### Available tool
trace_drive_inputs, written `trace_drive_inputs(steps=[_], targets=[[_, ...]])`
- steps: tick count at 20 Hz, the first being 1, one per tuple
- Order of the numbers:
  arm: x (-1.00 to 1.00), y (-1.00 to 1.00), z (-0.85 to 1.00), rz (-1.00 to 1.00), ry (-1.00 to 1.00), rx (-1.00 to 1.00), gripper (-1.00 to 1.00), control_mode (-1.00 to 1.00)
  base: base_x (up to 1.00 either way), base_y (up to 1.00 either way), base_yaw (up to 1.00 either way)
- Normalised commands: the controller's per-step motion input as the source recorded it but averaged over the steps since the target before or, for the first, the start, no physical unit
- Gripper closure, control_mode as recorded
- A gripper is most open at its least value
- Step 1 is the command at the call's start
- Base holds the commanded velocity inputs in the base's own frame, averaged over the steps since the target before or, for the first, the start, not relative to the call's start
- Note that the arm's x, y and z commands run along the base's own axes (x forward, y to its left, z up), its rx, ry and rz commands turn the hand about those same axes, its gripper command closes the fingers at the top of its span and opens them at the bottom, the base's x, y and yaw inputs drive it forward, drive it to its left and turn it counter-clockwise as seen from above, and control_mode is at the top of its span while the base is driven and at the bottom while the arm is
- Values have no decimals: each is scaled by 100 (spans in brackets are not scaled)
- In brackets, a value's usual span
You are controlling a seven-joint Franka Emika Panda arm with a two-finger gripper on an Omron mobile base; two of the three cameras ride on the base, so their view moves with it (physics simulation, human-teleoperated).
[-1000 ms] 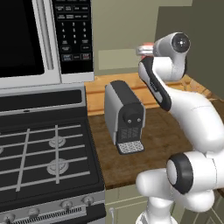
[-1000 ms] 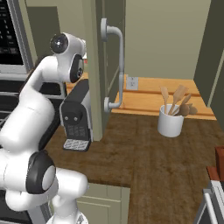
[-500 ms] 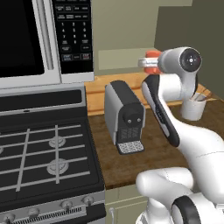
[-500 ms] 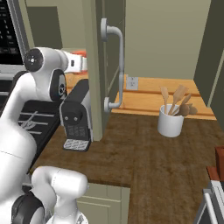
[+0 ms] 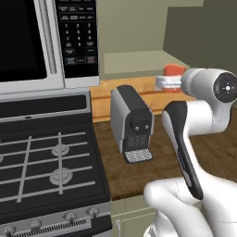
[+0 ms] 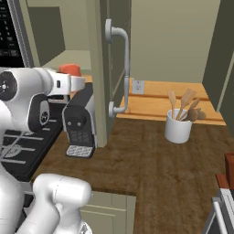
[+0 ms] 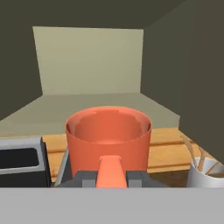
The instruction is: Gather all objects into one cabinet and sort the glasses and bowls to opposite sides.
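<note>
An orange-red mug (image 7: 108,135) sits upright in my gripper (image 7: 109,176), which is shut on its handle. In the left base view the mug (image 5: 173,70) hangs above the counter, right of the coffee machine, with the gripper (image 5: 166,82) at its side. The right base view has the mug (image 6: 69,69) at the front of the open olive-green cabinet, level with its pale green shelf (image 6: 68,57). In the hand view the shelf (image 7: 87,107) lies bare straight ahead. The cabinet door, with its curved grey-white handle (image 6: 119,68), stands swung open. The other cups and the black bowl are out of view.
A dark coffee machine (image 5: 132,122) stands on the wooden counter below the mug. The microwave (image 5: 46,41) and stove (image 5: 41,157) are to the left. A white holder of wooden utensils (image 6: 179,123) sits to the right, past the open door.
The hand with the mug has moved right and slightly down in the left base view. The upper arm has swung round with it.
</note>
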Motion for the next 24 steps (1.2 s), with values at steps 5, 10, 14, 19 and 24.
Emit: trace_drive_inputs(steps=[5, 10, 14, 19, 24], targets=[[-100, 0, 0, 0, 1, 0, 100, -100, 0, 0, 0], [-98, 0, 1, 0, 11, 0, 100, -100, 0, 0, 0], [-44, 13, 21, 0, 22, 0, 100, -100, 0, 0, 0], [6, 2, 18, 0, 18, 0, 100, -100, 0, 0, 0], [-1, -21, 1, 0, 2, 0, 100, -100, 0, 0, 0]])
